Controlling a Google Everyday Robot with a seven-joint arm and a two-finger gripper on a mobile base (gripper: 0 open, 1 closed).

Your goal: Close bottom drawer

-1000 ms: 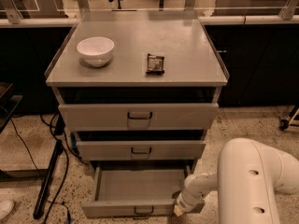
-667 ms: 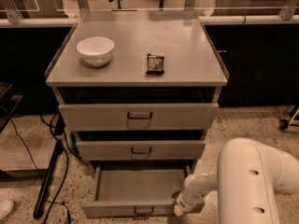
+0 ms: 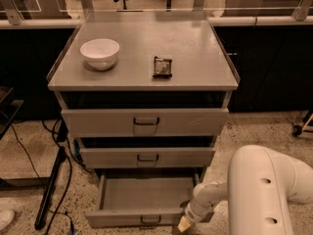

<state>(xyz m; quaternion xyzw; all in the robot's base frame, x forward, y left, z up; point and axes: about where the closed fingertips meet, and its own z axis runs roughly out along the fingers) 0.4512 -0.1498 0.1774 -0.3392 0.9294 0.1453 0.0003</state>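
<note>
cabinet top with bowl and packet

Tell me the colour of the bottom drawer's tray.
Plain grey bottom drawer, camera view; gripper at its front-right corner.

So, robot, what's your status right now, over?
Tool low at the right front corner of the slim grey metal bottom drawer. Drawer pulled well out, not yet closed. Nothing seen blocking it.

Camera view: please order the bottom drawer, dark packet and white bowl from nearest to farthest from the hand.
The hand is low, at the drawer's right front.
1. bottom drawer, beside it
2. dark packet, up top, centre
3. white bowl, top left
</note>
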